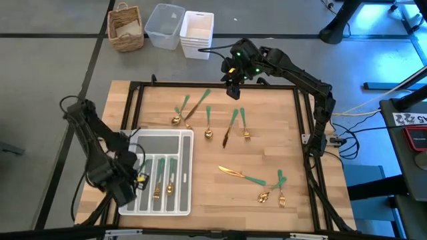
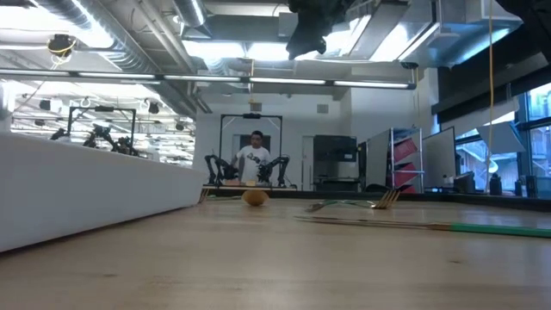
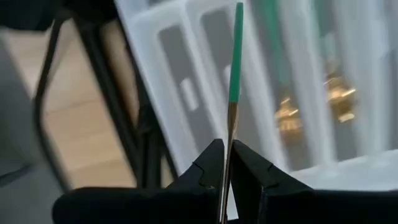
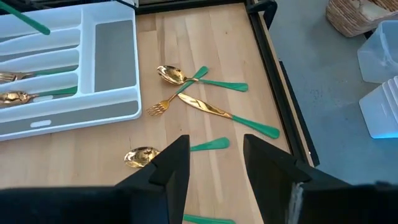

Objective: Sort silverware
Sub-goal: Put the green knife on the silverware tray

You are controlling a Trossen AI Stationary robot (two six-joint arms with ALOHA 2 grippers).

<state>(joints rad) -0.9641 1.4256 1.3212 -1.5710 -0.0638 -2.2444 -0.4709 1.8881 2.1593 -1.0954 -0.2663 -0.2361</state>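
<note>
The left arm is folded low at the table's left edge, its wrist bent down over the near-left corner of the white tray point(image 1: 157, 203). The left gripper point(image 3: 227, 163) is clamped on one utensil point(image 3: 235, 68) — slim green handle pointing away from the fingers, gold part pinched between them; its head is hidden, so the type cannot be told. It hangs above the tray's outer compartments.

The right arm reaches from the right side across the far edge of the table, elbow raised, wrist angled downward. The right gripper point(image 1: 233, 90) hovers above the wood with fingers partly open and empty.

The remaining silverware lies in three places — a loose cluster point(image 1: 208, 120) toward the table's far side beneath the right gripper, another group point(image 1: 257, 181) near the front right, and two pieces point(image 1: 163, 179) already in the tray.
</note>
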